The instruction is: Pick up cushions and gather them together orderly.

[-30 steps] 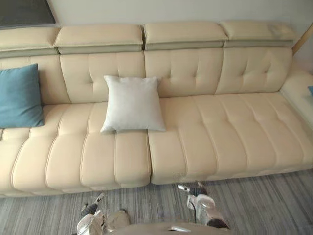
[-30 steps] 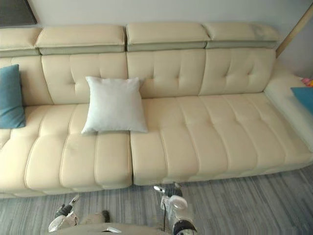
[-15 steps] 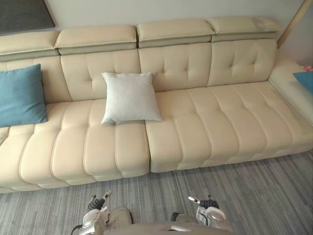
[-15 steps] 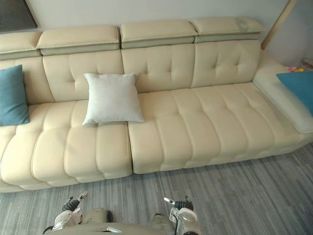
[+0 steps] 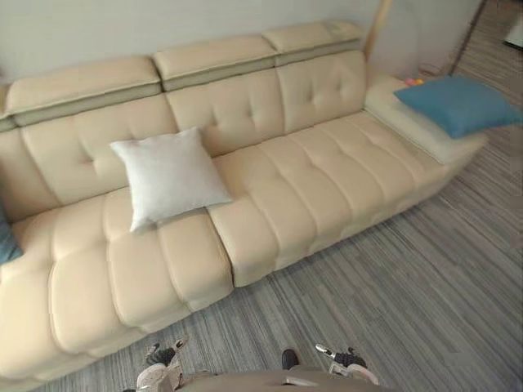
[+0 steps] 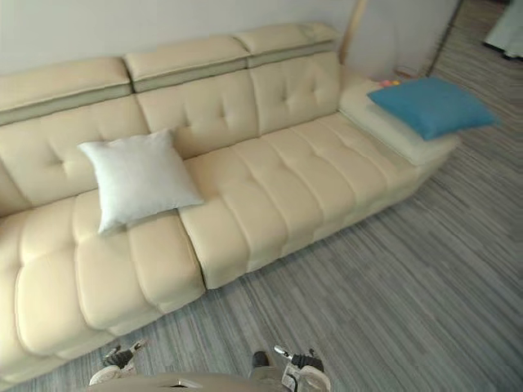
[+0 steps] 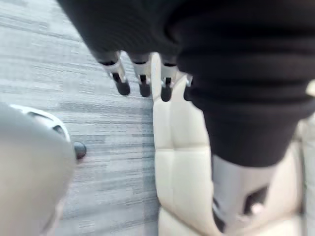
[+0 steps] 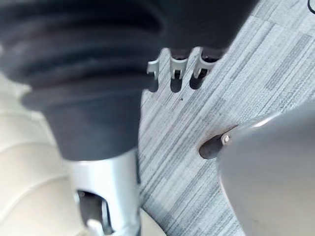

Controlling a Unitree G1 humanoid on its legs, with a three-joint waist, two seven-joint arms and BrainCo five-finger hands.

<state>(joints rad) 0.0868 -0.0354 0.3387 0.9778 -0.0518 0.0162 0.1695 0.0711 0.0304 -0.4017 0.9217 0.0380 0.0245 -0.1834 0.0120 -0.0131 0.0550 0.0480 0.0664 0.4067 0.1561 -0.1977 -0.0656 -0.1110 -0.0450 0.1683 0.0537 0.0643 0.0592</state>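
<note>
On the left-centre of the left eye view, a square off-white cushion (image 5: 167, 175) with a fine woven surface leans, slightly turned, against the backrest of a long cream tufted sofa (image 5: 310, 175), its lower edge resting on the seat. In the upper right a flatter teal-blue cushion (image 5: 458, 104) lies on the sofa's end section, well apart from the off-white one. A sliver of a 3rd cushion (image 5: 3, 241), also blue, shows at the left edge. Grey striped carpet (image 5: 409, 302) takes up the lower right. Along the bottom edge, the left hand (image 5: 157, 366) sits left of centre and the right hand (image 5: 350, 363) right of centre. The left is close to the sofa's front edge, the right is over the carpet, and both are empty. The right eye view gives the same layout: the off-white cushion at centre left against the backrest, the teal-blue one at upper right, and the 2 hands low at the bottom edge. In the left wrist view, the left hand's fingers (image 7: 121, 84) hang loosely straight in a row, a little apart, with the thumb (image 7: 241, 191) off to one side. They close on nothing, and carpet and the sofa's front show past them. In the right wrist view, the right hand's fingers (image 8: 177, 66) likewise hang relaxed and apart from the thumb (image 8: 106, 187), holding nothing above the carpet beside the sofa's edge.
</note>
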